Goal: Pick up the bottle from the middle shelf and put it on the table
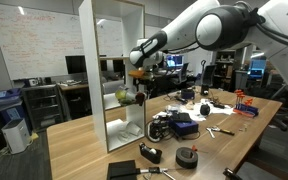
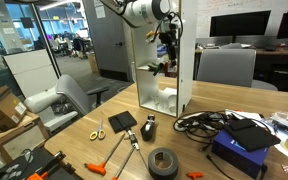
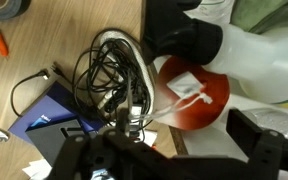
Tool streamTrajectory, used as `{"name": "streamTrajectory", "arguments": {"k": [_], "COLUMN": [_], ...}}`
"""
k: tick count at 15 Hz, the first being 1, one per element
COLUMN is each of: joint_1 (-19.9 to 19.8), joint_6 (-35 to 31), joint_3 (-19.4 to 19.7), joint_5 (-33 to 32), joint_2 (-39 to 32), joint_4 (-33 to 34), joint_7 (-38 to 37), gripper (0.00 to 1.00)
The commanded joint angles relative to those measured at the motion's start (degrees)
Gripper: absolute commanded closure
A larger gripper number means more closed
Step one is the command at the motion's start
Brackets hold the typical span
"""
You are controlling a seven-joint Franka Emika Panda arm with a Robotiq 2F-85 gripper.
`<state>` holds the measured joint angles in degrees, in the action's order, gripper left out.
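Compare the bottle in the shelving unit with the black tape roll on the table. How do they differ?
Colour: the bottle is pale yellow-green, while the tape roll is black.
Place: the bottle is up inside the shelving unit, while the tape roll lies flat on the table.
Contact: the gripper is right at the bottle, while the tape roll lies alone.
Both are small.

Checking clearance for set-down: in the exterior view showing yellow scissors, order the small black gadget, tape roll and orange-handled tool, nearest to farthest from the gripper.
1. small black gadget, beside the shelf unit holding the gripper.
2. tape roll, closer to the camera.
3. orange-handled tool, near the table edge.
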<state>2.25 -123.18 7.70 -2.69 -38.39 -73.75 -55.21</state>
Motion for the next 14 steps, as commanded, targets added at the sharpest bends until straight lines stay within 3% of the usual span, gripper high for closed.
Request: {"name": "streamTrajectory", "arguments": {"k": [1,10,14], "joint_1": [3.2,9.9,8.1], "joint_6": [2.4,6.1,1.9], "joint_3": [0.2,-1.0,-3.6], "joint_5": [-2.6,-8.3,-8.8], "joint_2": [3.9,5.8,5.3], "joint_4": [-2.7,-2.3,-3.0], "joint_7": [0.1,0.2,14.7], "gripper": [0.0,0.0,0.0]}}
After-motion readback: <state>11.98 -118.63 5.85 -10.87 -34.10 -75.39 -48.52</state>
